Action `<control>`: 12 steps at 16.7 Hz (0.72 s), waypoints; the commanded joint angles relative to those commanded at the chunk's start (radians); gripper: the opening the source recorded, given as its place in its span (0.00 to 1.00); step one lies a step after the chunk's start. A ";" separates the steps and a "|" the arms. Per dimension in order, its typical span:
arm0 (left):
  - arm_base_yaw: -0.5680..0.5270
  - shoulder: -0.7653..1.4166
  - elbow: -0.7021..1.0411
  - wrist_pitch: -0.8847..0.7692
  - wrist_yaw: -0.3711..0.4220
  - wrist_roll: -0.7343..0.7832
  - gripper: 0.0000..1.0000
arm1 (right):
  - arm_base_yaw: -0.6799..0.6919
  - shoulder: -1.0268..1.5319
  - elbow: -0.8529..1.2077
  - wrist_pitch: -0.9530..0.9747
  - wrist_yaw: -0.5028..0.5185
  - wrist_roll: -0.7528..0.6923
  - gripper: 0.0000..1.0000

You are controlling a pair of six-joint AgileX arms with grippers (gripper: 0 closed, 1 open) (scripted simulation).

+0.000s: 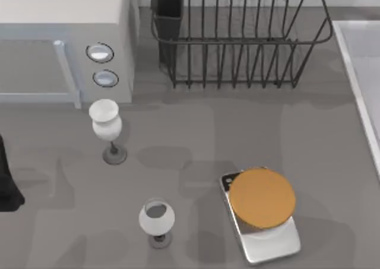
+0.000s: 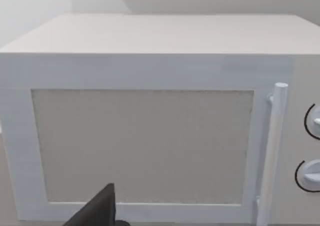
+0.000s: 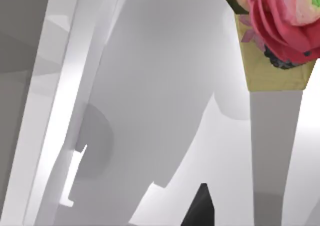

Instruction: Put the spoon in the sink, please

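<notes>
— Where do we see the sink (image 1: 363,73)?
— Along the tabletop's (image 1: 196,138) right edge, pale, with a raised rim.
— And our grippers?
— We cannot tell whether either pincer is clenched or released. Our left arm (image 1: 7,180) sits at the left edge, its wrist camera facing the microwave (image 2: 150,131). Near the front edge, an orange disc (image 1: 262,198) lies on a shiny tray (image 1: 270,239).

Closed white microwave (image 2: 150,136), vertical handle (image 2: 272,151), two dials (image 2: 312,173)
</notes>
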 joint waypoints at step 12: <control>0.000 0.000 0.000 0.000 0.000 0.000 1.00 | 0.006 -0.116 -0.403 0.283 -0.001 0.001 0.00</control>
